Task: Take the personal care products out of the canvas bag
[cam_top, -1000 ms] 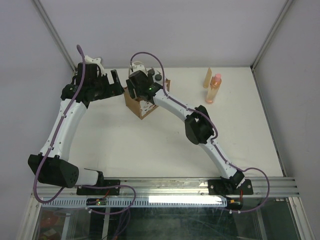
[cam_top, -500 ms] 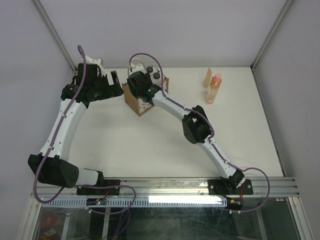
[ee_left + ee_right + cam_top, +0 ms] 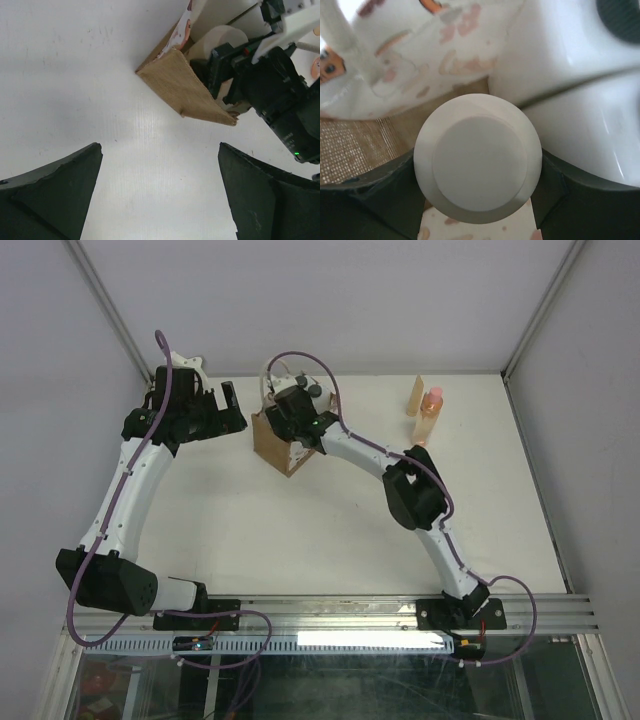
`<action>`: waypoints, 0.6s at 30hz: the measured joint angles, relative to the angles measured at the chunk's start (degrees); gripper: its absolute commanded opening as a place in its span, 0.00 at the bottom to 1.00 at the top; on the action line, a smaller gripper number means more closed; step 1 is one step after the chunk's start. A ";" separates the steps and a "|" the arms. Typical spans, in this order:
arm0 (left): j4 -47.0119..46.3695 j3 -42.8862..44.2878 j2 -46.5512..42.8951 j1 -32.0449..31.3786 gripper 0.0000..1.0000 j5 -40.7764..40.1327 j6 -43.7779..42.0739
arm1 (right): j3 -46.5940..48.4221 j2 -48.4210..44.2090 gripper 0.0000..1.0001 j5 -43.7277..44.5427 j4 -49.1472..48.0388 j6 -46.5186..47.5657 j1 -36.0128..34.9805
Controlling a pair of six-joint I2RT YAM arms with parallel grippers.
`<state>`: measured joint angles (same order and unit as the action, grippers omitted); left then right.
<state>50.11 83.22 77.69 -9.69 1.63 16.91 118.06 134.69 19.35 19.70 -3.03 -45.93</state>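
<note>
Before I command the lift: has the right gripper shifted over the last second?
Yes. In the top view the right gripper has slid right, toward the orange-pink bottle, which stayed put. Its fingers now hug the cream bottle.

The top camera looked down over the whole table (image 3: pixel 300 520) from behind its near edge; both wrist cameras (the right tight over the cream bottle (image 3: pixel 477 165)) faced the canvas bag (image 3: pixel 278 445).

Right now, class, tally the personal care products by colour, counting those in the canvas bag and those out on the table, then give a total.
white bottles: 2
cream bottle: 1
orange-pink bottle: 1
tan tube: 1
total: 5
</note>
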 measured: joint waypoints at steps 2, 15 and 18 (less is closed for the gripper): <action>-0.07 0.00 0.00 0.00 0.99 0.00 0.02 | -5.81 -4.02 0.09 -1.57 -0.50 0.28 0.44; -2.93 0.00 4.37 -0.11 0.99 6.78 0.48 | -27.93 -22.82 0.17 -15.19 1.51 3.32 5.70; -4.59 0.02 6.58 -0.90 0.99 9.68 0.68 | -29.14 -24.41 0.24 -16.74 2.05 4.39 6.58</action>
<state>45.52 83.24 84.27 -10.59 11.31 17.58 88.92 110.28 2.61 21.76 1.37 -39.35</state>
